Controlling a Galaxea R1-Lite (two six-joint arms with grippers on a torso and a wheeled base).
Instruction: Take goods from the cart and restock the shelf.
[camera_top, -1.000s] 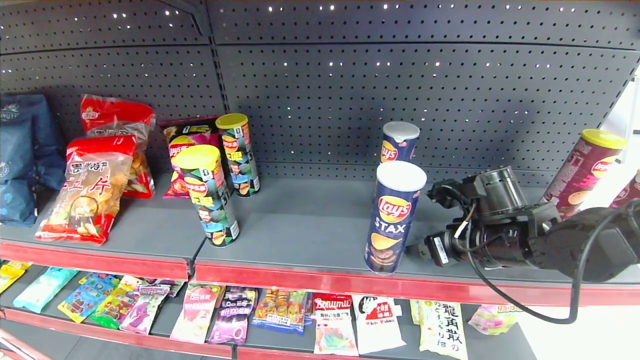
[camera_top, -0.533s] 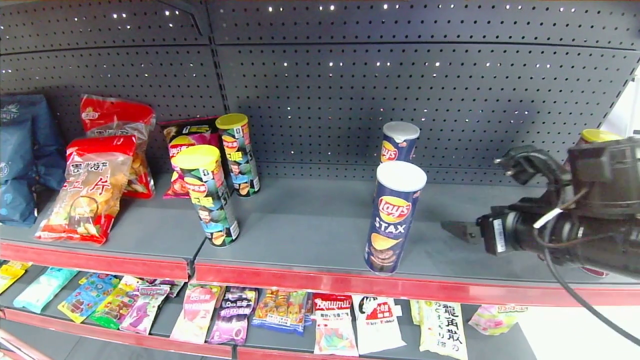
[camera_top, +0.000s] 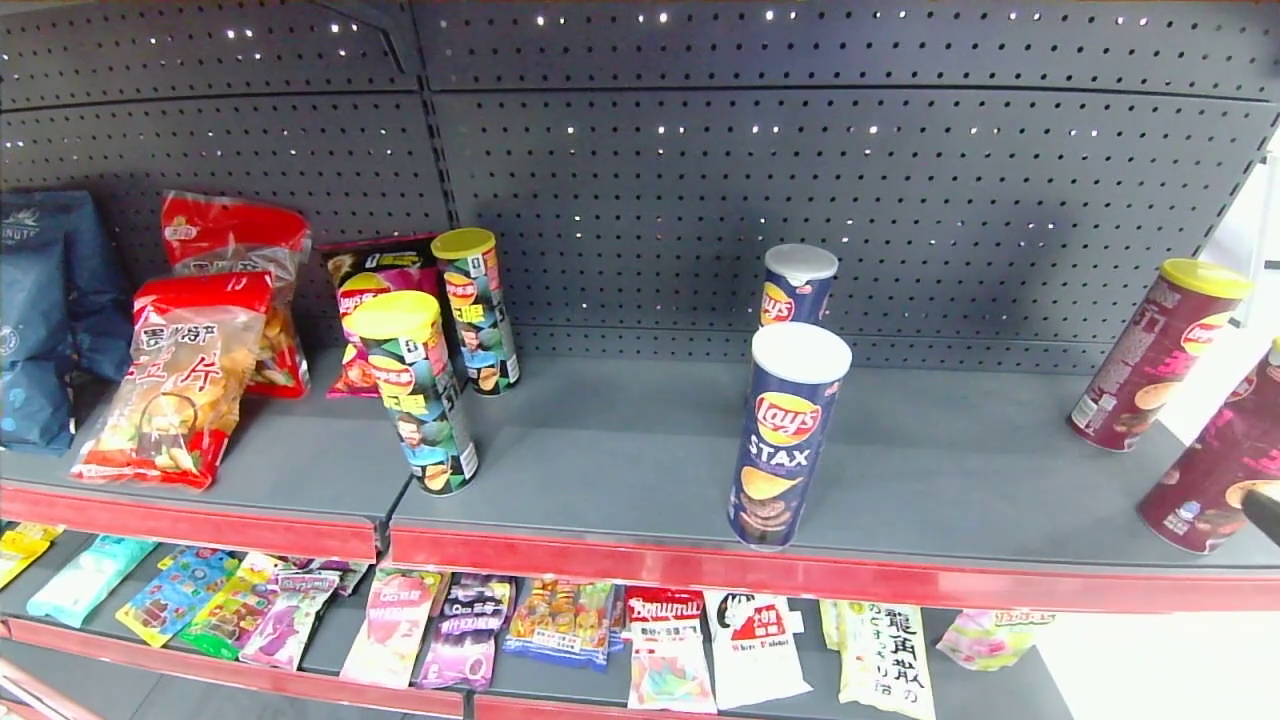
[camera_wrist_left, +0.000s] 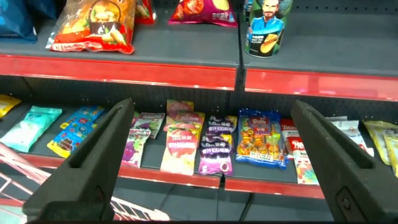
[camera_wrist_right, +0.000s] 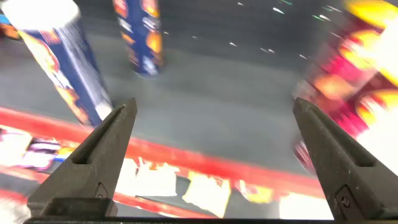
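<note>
Two blue cans (camera_wrist_right: 62, 62) ahead of wide-spread right gripper (camera_wrist_right: 214, 106), apart.

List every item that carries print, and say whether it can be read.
Front blue can: large logo and word, readable.
Red snack bag: big characters, readable.
Front yellow-lidded can: print too small.
Lower-shelf packets: mostly too small.
Rear maroon can: logo visible, lettering blurred.

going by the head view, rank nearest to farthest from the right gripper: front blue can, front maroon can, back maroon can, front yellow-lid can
1. front maroon can, far right, closest to the right gripper
2. back maroon can, right, deeper in
3. front blue can, shelf middle
4. front yellow-lid can, left
</note>
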